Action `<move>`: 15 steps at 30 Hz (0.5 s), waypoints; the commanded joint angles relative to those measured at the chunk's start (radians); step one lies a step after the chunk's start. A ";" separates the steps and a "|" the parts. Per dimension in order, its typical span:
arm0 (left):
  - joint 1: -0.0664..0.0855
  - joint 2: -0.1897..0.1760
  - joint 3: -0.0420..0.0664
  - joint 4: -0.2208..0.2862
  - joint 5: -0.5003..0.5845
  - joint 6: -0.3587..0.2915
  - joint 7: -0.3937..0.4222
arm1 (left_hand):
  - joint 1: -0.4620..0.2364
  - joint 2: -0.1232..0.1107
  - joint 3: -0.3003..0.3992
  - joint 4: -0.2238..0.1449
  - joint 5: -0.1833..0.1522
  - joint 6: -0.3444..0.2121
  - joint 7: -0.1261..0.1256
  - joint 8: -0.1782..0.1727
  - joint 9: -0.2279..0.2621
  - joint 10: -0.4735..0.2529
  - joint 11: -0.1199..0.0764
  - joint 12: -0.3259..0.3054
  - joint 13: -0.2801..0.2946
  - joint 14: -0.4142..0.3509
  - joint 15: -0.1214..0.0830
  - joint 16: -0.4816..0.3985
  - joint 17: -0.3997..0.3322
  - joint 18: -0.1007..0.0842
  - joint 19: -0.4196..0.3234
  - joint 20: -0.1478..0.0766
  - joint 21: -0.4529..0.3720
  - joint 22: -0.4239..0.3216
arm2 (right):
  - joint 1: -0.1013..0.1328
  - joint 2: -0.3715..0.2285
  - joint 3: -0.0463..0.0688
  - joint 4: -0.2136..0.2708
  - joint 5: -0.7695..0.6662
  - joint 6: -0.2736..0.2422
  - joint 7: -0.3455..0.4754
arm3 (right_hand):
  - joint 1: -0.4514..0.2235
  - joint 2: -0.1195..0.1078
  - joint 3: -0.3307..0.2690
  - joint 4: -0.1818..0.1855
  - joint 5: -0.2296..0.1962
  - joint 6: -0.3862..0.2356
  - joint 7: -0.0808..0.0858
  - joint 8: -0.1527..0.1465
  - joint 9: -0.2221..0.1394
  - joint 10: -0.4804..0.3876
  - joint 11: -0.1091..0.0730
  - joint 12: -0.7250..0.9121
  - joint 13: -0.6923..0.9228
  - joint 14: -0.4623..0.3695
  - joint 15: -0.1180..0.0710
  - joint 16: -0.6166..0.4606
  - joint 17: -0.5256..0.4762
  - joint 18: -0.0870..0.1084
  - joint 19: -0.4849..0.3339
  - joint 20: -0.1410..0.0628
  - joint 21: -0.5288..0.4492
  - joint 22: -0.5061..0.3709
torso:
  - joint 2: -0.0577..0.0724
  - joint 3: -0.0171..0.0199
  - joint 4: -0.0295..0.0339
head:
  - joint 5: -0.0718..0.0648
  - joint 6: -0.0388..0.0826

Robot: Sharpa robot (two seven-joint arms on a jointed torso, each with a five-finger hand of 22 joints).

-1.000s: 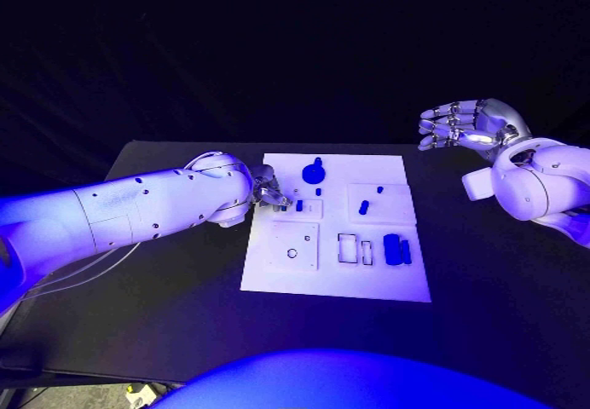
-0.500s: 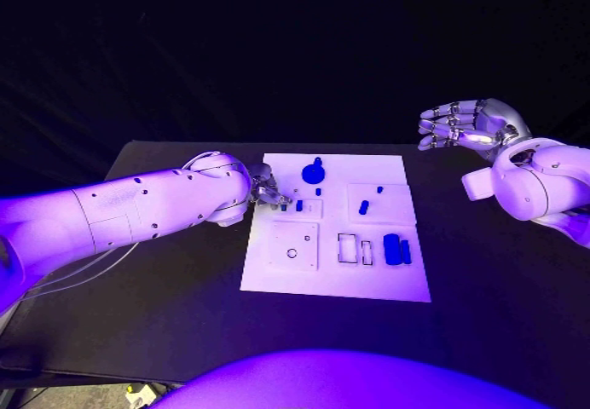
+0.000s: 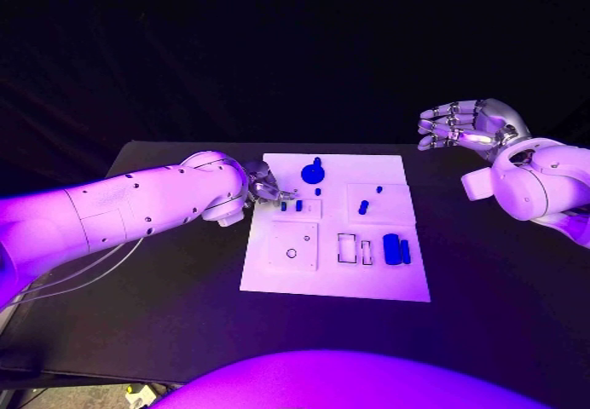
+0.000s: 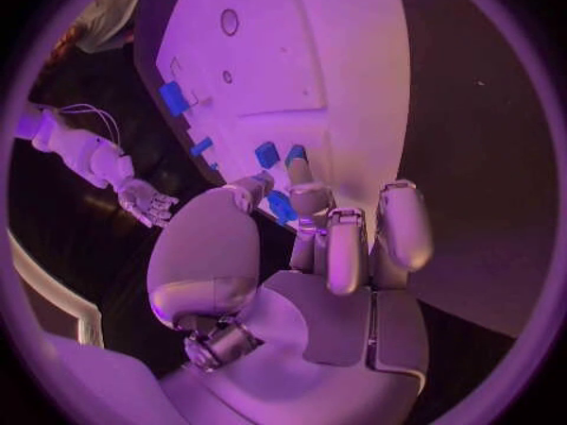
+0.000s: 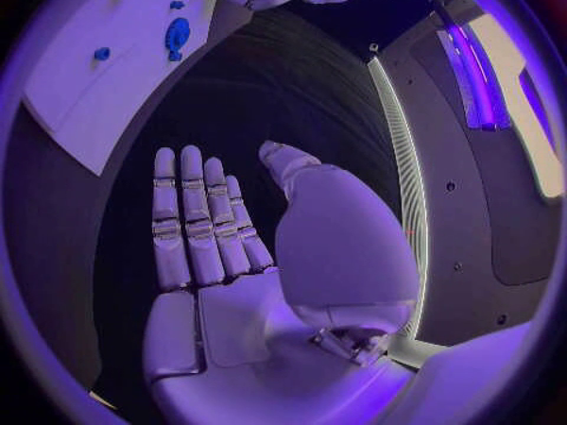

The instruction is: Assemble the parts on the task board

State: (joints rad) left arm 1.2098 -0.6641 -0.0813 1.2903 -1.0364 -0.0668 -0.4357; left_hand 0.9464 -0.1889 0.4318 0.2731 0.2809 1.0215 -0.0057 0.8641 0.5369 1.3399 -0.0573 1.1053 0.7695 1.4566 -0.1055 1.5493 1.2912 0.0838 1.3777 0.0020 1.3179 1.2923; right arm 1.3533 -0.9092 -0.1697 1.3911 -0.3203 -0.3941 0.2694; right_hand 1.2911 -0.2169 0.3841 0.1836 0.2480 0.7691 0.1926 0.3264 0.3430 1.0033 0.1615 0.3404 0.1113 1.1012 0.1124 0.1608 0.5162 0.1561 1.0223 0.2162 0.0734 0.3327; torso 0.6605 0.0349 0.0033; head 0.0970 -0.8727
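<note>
The white task board [image 3: 332, 285] lies mid-table. My left hand [image 3: 264, 189] is at its left edge near the far end. In the left wrist view this hand [image 4: 319, 246] holds nothing; a small blue part [image 4: 282, 207] stands in the board [image 4: 296, 57] by its fingertips. The same part [image 3: 284, 205] shows at the fingertips beside a blue peg [image 3: 299, 205]. A round blue part with a knob [image 3: 314, 173] stands at the far end. My right hand [image 3: 470, 123] is raised off the board at the back right, fingers apart [image 5: 225, 246], holding nothing.
Two blue blocks [image 3: 396, 249] lie at the board's right side beside two rectangular slots [image 3: 348, 248]. More small blue pegs [image 3: 364, 206] stand on a raised square. A ring hole [image 3: 292, 253] sits in the left square. Black table [image 3: 147, 307] surrounds the board.
My left hand has shifted slightly toward the board's far end, and a small blue part now shows at its fingertips. The right hand has not moved.
</note>
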 commanded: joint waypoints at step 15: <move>0.002 -0.017 0.036 -0.006 0.139 -0.113 0.229 | 0.168 0.002 -0.068 0.004 0.008 -0.237 0.106 -0.049 -0.038 -0.327 0.087 -0.200 -0.249 -0.054 0.075 -0.156 -0.092 0.066 -0.260 0.065 -0.373 -0.316 | -0.001 0.000 0.000 0.002 0.000 0.001 0.004 | -0.008 0.016 0.022 0.006 0.018 0.010 0.033 -0.021 -0.009 0.015 -0.003 -0.012 -0.009 0.013 -0.005 -0.011 -0.007 0.027 0.018 0.001 -0.003 -0.009 | -0.001 -0.0001 -0.0012 | -0.004 0.001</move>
State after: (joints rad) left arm 1.2106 -0.6835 -0.0471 1.2825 -0.9022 -0.1663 -0.2409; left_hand 1.1042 -0.1851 0.3850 0.2703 0.2820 0.8054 0.0993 0.8239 0.5093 1.0379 0.0340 0.9135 0.5298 1.4187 -0.0291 1.4059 1.2038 0.1247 1.1394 0.0676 0.9658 0.9847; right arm 1.3527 -0.9094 -0.1697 1.3919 -0.3203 -0.3948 0.2701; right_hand 1.2911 -0.2169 0.3841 0.1836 0.2480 0.7691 0.1926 0.3264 0.3430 1.0033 0.1615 0.3404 0.1088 1.1011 0.1124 0.1608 0.5161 0.1561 1.0223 0.2162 0.0734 0.3290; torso 0.6599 0.0349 0.0035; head 0.0949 -0.8727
